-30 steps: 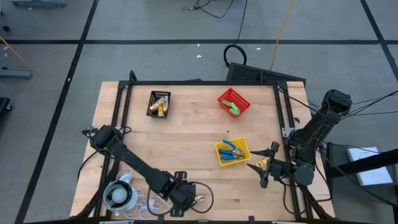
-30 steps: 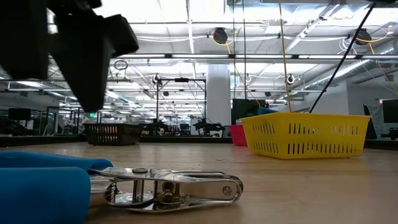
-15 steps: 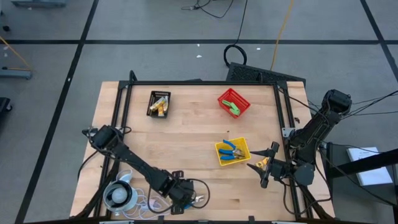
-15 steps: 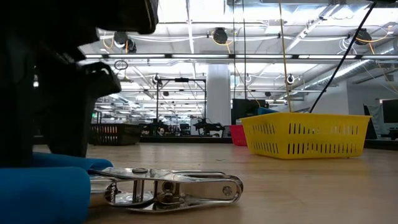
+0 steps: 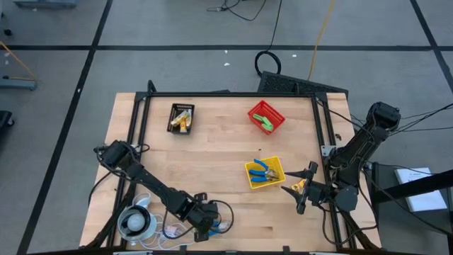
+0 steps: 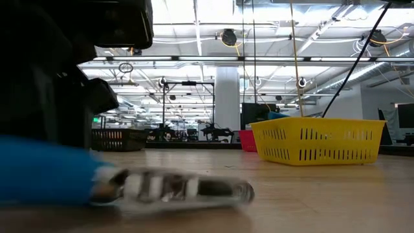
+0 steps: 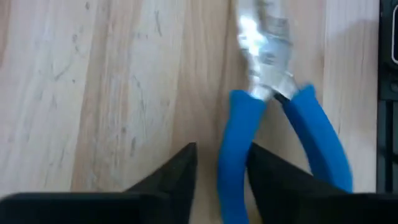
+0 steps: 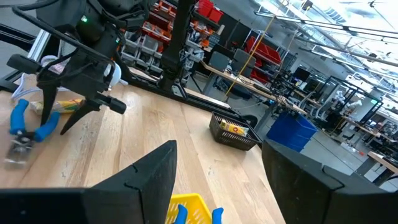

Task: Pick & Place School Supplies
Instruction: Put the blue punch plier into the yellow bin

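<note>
**Desk:** What's the surface like, and what's on it?

**Me:** From up here I see a pale wooden tabletop [image 5: 212, 163] with visible grain, framed by dark metal rails. Three small mesh bins sit on it: a black one [image 5: 180, 118] far left, a red one [image 5: 266, 117] far right of centre, and a yellow one [image 5: 265, 172] nearer, right of centre. A white round object with a cord [image 5: 133, 222] lies at the near left corner.

**Desk:** And the pliers?

**Me:** One loose pair of pliers [image 7: 273, 112] with smooth blue handles and a shiny metal head lies flat at the near edge, left of centre. More blue-handled tools rest in the yellow bin; I can't count them reliably. Green bits show in the red bin, yellow-orange pieces in the black one.

**Desk:** Tools?

**Me:** My left tool [image 7: 221, 165] is down over the loose pliers, one blue handle between its two dark fingers; whether they are pressing on it I cannot tell. My right tool [image 5: 301, 190] hangs at the near right, just beside the yellow bin, fingers apart, nothing in them.
</note>
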Tool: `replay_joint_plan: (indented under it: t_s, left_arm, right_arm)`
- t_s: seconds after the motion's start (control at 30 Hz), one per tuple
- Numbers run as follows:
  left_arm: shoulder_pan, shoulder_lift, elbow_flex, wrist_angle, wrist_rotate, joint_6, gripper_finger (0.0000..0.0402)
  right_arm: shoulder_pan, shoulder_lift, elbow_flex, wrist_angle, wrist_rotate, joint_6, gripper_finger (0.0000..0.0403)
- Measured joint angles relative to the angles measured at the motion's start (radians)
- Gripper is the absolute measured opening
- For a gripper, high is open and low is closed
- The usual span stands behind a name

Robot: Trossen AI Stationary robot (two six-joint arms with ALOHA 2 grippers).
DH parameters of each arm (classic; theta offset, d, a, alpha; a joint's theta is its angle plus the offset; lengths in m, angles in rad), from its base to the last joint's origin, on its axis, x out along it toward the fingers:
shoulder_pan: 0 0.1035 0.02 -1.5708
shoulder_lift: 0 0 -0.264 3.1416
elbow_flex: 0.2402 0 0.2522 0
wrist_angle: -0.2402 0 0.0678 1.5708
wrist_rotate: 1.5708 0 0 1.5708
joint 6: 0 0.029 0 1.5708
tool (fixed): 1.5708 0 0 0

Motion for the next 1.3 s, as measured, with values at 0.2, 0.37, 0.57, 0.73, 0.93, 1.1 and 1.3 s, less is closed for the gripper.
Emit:
replay_joint_plan:
  t_s: [0.2, 0.37, 0.57, 0.73, 0.93, 1.1, 1.3]
  left_arm:
    - [-0.001, 0.003, -0.003, 0.036, -0.03, 0.075, 0.0034]
    - [0.006, 0.003, 0.009, 0.035, -0.052, 0.146, 0.0034]
    - [0.052, -0.05, 0.013, 0.017, -0.209, 0.263, 0.0034]
    - [0.112, -0.12, 0.017, 0.02, -0.241, 0.395, 0.0034]
    - [0.259, -0.169, 0.018, 0.062, -0.238, 0.585, 0.0034]
    - [0.415, -0.158, 0.017, 0.177, -0.097, 0.73, 0.0034]
    - [0.566, -0.157, 0.019, 0.302, 0.062, 0.807, 0.0034]
  right_arm:
    - [0.0, 0.0, 0.0, 0.0, 0.004, -0.002, 0.0226]
    - [0.0, 0.0, 0.0, 0.0, 0.005, -0.003, 0.0226]
    - [0.0, 0.0, 0.0, 0.0, 0.009, -0.002, 0.0226]
    - [0.0, 0.0, 0.0, -0.001, 0.027, 0.003, 0.0226]
    - [-0.001, 0.0, -0.013, 0.0, 0.027, 0.012, 0.0226]
    - [-0.002, 0.0, -0.013, 0.011, 0.031, 0.004, 0.0226]
    - [-0.002, 0.0, -0.014, 0.012, 0.059, 0.0, 0.0226]
